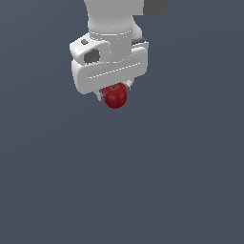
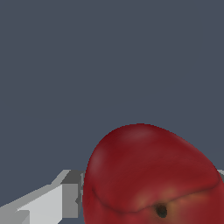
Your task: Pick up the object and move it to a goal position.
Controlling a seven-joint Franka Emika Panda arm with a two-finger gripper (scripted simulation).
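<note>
One dark-red apple point(image 1: 115, 95) sits directly under the white gripper point(image 1: 114, 91), clamped between its two short fingers, which press against it from either side. Nearly all of the fruit shows below the gripper's body in the exterior view; its upper part is tucked up between the fingers. Nothing but flat grey-blue background point(image 1: 143, 190) surrounds it there, so whether it hangs clear of a surface cannot be told.

The single arm point(image 1: 109, 19) comes down from the top of the exterior view, its wrist roughly vertical and the wide gripper body turned slightly, the end on the exterior view's right a little higher.

The wrist view shows what the exterior view cannot: the apple point(image 2: 148, 175) close up, filling much of the picture, with a dark stem dimple point(image 2: 161, 211) and a paler yellowish patch around it. One grey-white finger point(image 2: 65, 199) touches its side; the other barely shows at the picture's edge.
</note>
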